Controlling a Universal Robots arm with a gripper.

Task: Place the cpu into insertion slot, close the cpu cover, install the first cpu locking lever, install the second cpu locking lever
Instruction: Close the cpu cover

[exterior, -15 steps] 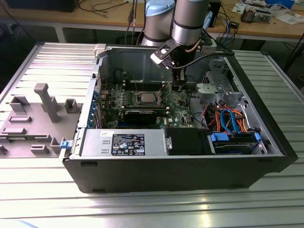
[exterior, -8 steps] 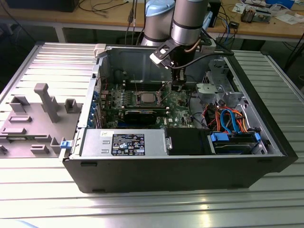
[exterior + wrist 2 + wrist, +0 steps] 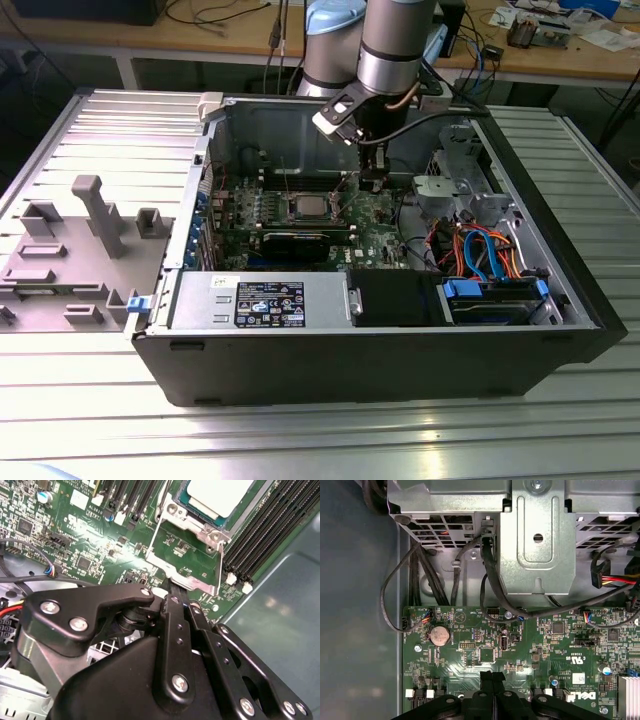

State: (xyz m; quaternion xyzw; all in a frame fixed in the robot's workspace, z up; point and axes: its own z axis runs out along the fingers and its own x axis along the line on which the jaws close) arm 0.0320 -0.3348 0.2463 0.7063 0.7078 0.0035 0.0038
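Exterior view: the arm reaches down into the open PC case (image 3: 350, 365), and the gripper (image 3: 372, 183) hangs over the motherboard just to the exterior view's right of the cpu (image 3: 305, 208), which looks seated.

Second wrist view: this one's clearer. The cpu (image 3: 220, 492) lies flat in the insertion slot (image 3: 194, 519), silver top up. The cpu cover (image 3: 186, 575) is swung open, with green board showing through its window. The gripper (image 3: 176, 589) has its fingers (image 3: 172, 607) squeezed together right at the cover's free edge. I honestly can't tell if they're pinching the edge or just touching it. Black memory slots (image 3: 270, 535) run alongside the socket.

First wrist view: the fingertips of the gripper (image 3: 492, 675) are pressed tight together above the motherboard (image 3: 545, 650). The coin battery (image 3: 439, 635) and the metal drive cage (image 3: 535, 535) sit beyond them.
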